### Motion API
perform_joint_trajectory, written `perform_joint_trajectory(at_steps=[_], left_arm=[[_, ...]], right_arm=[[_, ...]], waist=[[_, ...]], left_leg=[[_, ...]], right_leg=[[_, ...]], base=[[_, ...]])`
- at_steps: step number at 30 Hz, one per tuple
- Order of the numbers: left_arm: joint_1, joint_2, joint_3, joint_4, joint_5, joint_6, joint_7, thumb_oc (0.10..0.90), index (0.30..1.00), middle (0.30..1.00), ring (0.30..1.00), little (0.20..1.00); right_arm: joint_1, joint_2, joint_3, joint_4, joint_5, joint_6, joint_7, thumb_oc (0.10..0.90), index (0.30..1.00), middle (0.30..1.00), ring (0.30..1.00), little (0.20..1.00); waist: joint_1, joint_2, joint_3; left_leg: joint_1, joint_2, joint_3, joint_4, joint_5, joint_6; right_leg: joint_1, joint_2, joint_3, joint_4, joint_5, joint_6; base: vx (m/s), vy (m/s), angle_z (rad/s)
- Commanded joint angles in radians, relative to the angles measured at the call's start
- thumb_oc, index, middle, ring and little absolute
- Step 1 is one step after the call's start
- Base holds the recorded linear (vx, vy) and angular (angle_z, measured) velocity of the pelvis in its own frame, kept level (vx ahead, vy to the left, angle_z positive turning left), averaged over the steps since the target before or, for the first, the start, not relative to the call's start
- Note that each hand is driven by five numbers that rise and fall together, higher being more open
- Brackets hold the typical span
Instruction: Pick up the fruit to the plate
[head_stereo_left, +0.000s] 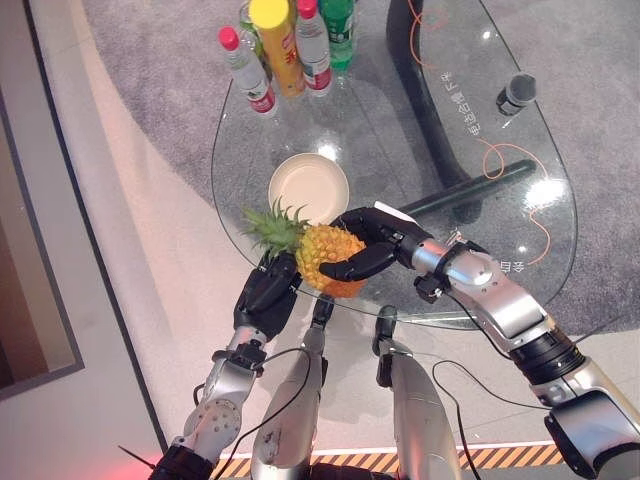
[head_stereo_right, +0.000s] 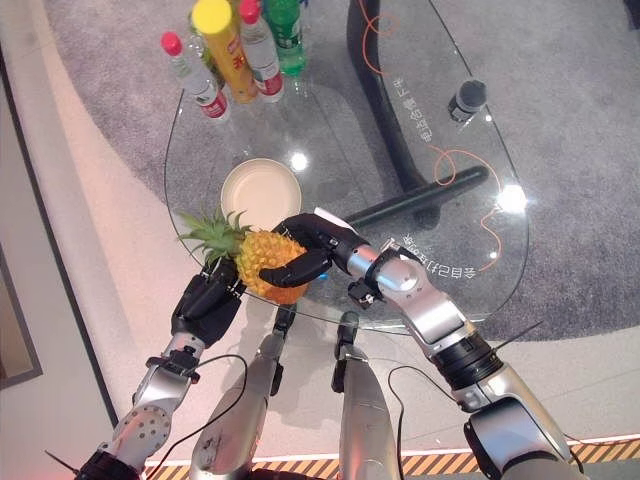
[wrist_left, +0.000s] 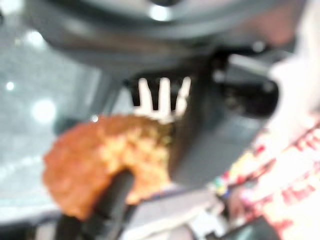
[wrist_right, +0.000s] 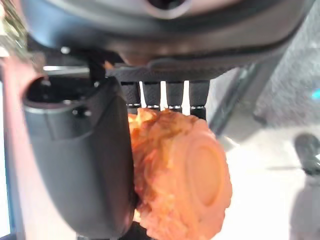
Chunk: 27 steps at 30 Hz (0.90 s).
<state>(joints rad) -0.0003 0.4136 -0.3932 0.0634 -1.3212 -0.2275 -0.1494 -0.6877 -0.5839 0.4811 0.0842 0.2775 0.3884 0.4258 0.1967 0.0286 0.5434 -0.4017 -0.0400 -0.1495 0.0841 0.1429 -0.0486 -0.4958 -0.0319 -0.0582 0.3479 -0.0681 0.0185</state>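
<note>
The right hand (head_stereo_left: 375, 248) has its fingers wrapped around the pineapple (head_stereo_left: 325, 257) at the desk's (head_stereo_left: 520, 240) near edge, the left hand (head_stereo_left: 266, 295) open beside it, so carrying it forward to the plate (head_stereo_left: 308, 187) looks next.

**Layout on the table**

You have the pineapple (head_stereo_left: 325, 257) at the table's (head_stereo_left: 520, 235) near edge, between both hands, the plate (head_stereo_left: 309, 187) just behind it, the bottles (head_stereo_left: 290, 48) at the far edge, and a small dark bottle far right.

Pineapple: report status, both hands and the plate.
Right hand curled round pineapple, at the glass table's near edge. Left hand beside its leafy end, grip unclear. Plate empty, just beyond. Bottles far side, not in the way.
</note>
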Motion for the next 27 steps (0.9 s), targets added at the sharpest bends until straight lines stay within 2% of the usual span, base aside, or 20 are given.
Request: perform_joint_trajectory(at_steps=[1,7,10,12,14,18,19,21,27], left_arm=[[-0.228,-0.039,-0.056,-0.176,0.070,-0.029,-0.088,0.800,0.900,0.900,0.900,0.900],[-0.237,-0.018,-0.058,-0.184,0.056,-0.033,-0.095,0.800,0.900,0.900,0.900,0.900],[-0.238,-0.009,-0.057,-0.194,0.058,-0.045,-0.092,0.800,0.900,0.900,0.900,0.900],[-0.235,-0.010,-0.058,-0.197,0.075,-0.058,-0.087,0.800,0.900,0.900,0.900,0.900],[-0.232,-0.008,-0.056,-0.199,0.100,-0.075,-0.065,0.800,0.900,0.900,0.900,0.900],[-0.217,0.010,-0.027,-0.199,0.104,-0.098,-0.053,0.800,0.900,0.900,0.900,0.900],[-0.217,0.016,-0.014,-0.198,0.113,-0.103,-0.049,0.800,0.900,0.900,0.900,0.900],[-0.218,0.039,0.018,-0.197,0.232,-0.152,0.014,0.800,0.900,0.900,0.900,0.900],[-0.232,0.088,0.076,-0.202,0.322,-0.184,0.082,0.800,0.900,0.900,0.900,0.900]], right_arm=[[-0.006,0.304,0.397,-0.280,0.217,-0.077,0.533,0.100,0.300,0.300,0.300,0.200],[0.020,0.348,0.395,-0.255,0.259,-0.020,0.588,0.100,0.300,0.300,0.300,0.200],[0.037,0.349,0.395,-0.256,0.272,-0.017,0.587,0.100,0.300,0.300,0.300,0.200],[0.059,0.353,0.394,-0.262,0.263,-0.042,0.550,0.100,0.300,0.300,0.300,0.200],[0.078,0.356,0.378,-0.259,0.277,-0.098,0.476,0.100,0.300,0.300,0.300,0.200],[0.094,0.341,0.345,-0.264,0.274,-0.145,0.415,0.100,0.300,0.300,0.300,0.200],[0.096,0.330,0.339,-0.272,0.275,-0.157,0.384,0.100,0.300,0.300,0.300,0.200],[0.100,0.285,0.295,-0.286,0.289,-0.216,0.255,0.100,0.300,0.300,0.300,0.200],[0.150,0.176,0.180,-0.328,0.285,-0.349,0.103,0.100,0.300,0.300,0.300,0.200]], waist=[[-0.004,0.008,-0.023],[0.008,0.016,-0.023],[0.007,0.018,-0.023],[0.004,0.019,-0.023],[-0.003,0.018,-0.023],[-0.010,0.020,-0.023],[-0.012,0.020,-0.023],[-0.020,0.019,-0.023],[-0.051,0.000,-0.023]], left_leg=[[-0.007,-0.112,-0.048,0.143,-0.126,0.055],[-0.008,-0.117,-0.052,0.138,-0.124,0.056],[-0.007,-0.117,-0.049,0.134,-0.122,0.056],[-0.008,-0.117,-0.047,0.132,-0.121,0.056],[-0.005,-0.115,-0.044,0.135,-0.125,0.056],[0.005,-0.114,-0.030,0.132,-0.131,0.063],[0.003,-0.113,-0.028,0.132,-0.130,0.063],[0.012,-0.109,-0.022,0.130,-0.130,0.060],[0.035,-0.100,-0.014,0.122,-0.134,0.061]], right_leg=[[0.105,-0.001,-0.005,-0.148,0.086,0.050],[0.103,-0.001,-0.020,-0.150,0.088,0.049],[0.101,-0.001,-0.025,-0.152,0.090,0.048],[0.099,0.000,-0.027,-0.154,0.092,0.048],[0.106,-0.001,-0.025,-0.159,0.093,0.046],[0.106,0.004,-0.021,-0.152,0.087,0.046],[0.104,0.005,-0.021,-0.151,0.087,0.046],[0.117,0.008,-0.015,-0.154,0.084,0.047],[0.145,0.010,-0.003,-0.170,0.085,0.052]], base=[[0.00,-0.011,0.17],[0.00,-0.017,0.09],[0.00,0.000,0.00],[0.00,0.000,0.00],[0.05,-0.023,-0.01],[0.01,-0.002,0.00],[0.00,0.000,0.00],[-0.02,0.002,-0.04],[0.00,-0.003,-0.02]])
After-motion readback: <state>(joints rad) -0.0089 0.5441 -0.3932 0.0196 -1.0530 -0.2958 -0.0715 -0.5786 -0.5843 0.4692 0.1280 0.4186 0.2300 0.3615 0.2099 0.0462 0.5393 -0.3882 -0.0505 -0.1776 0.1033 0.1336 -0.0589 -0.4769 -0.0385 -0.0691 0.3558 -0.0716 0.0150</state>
